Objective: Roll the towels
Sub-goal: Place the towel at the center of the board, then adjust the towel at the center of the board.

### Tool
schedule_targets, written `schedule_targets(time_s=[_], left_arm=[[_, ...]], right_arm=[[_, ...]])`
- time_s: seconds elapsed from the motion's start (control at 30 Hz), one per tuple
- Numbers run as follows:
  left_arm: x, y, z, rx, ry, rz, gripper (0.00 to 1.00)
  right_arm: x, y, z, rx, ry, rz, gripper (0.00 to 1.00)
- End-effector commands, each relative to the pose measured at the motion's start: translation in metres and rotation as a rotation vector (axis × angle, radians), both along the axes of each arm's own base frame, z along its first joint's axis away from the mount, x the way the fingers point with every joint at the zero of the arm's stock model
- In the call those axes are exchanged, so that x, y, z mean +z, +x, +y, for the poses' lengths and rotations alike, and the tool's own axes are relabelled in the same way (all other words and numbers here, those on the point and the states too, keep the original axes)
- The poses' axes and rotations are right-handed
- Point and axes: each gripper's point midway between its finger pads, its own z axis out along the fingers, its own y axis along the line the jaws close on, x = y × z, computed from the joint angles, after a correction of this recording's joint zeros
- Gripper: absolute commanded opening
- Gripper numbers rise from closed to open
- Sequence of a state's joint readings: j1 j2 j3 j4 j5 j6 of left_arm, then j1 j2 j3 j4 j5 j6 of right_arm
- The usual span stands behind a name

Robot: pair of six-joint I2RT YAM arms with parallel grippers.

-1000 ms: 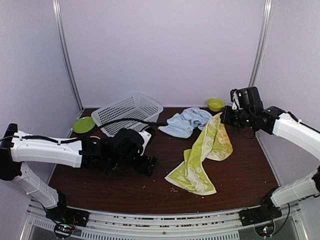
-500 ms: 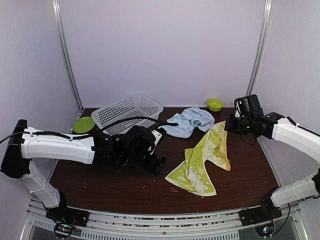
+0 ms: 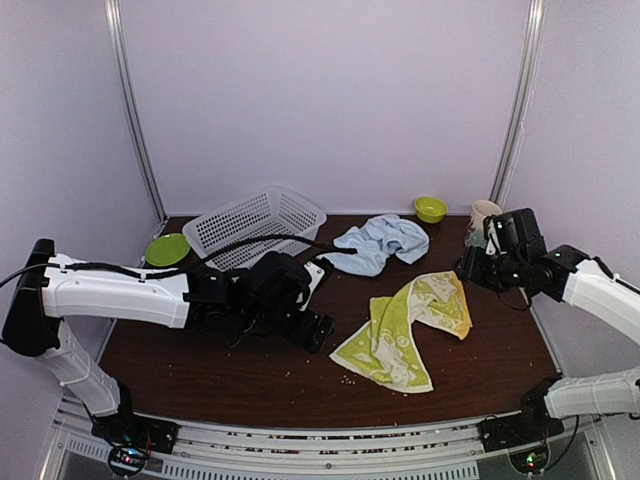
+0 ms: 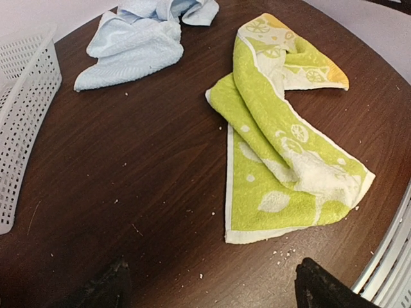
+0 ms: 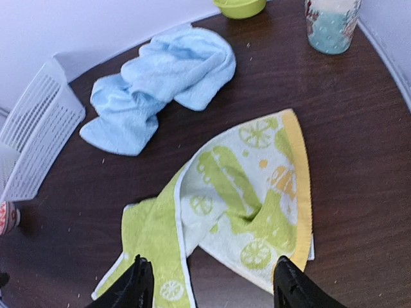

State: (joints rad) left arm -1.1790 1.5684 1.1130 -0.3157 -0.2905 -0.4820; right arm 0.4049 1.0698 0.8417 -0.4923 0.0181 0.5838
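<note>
The blue towel point(image 3: 375, 243) and the green towel point(image 3: 405, 335) both lie unrolled on the desk point(image 3: 200, 365). From above, the blue one is a crumpled heap at the back middle, just right of the basket point(image 3: 255, 225). The green one lies in front of it, right of centre, as a bent strip folded over itself, near the blue one but apart from it. A plate point(image 3: 167, 249) sits left of the basket, with a bowl point(image 3: 431, 208) and a cup point(image 3: 483, 215) at the back right. The left tool point(image 3: 312, 330) hangs low over the desk left of the green towel. The right tool point(image 3: 472, 265) is by that towel's far right corner. In the left wrist view the fingers point(image 4: 112, 289) stand wide apart with bare desk between them, so the tool is open and holds nothing. In the right wrist view the fingers point(image 5: 138, 285) are also spread, open above the green towel, which lies flat on the desk below them.
</note>
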Motion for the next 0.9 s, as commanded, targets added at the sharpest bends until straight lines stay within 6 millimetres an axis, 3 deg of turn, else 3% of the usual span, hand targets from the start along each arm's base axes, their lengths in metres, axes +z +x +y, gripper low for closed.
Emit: schedule_targets(time_s=[0.0,0.17,0.3,0.7,0.87], left_arm=[[0.005,-0.001,0.003,0.012,-0.028,0.006,0.90],[0.007,-0.003,0.008,0.024,-0.039,0.009,0.90],[0.007,-0.004,0.010,0.032,-0.044,0.009,0.90],[0.002,-0.019,0.019,0.045,-0.046,0.013,0.89],[0.000,-0.024,0.025,0.050,-0.042,0.009,0.89]], right_arm=[[-0.040,-0.052,0.025,0.136,0.023,0.142,0.62],[-0.089,-0.105,0.056,0.257,0.041,0.254,0.53],[-0.118,-0.133,0.071,0.308,0.063,0.317,0.44],[-0.164,-0.163,0.100,0.346,0.067,0.428,0.28],[-0.164,-0.167,0.121,0.372,0.086,0.436,0.19]])
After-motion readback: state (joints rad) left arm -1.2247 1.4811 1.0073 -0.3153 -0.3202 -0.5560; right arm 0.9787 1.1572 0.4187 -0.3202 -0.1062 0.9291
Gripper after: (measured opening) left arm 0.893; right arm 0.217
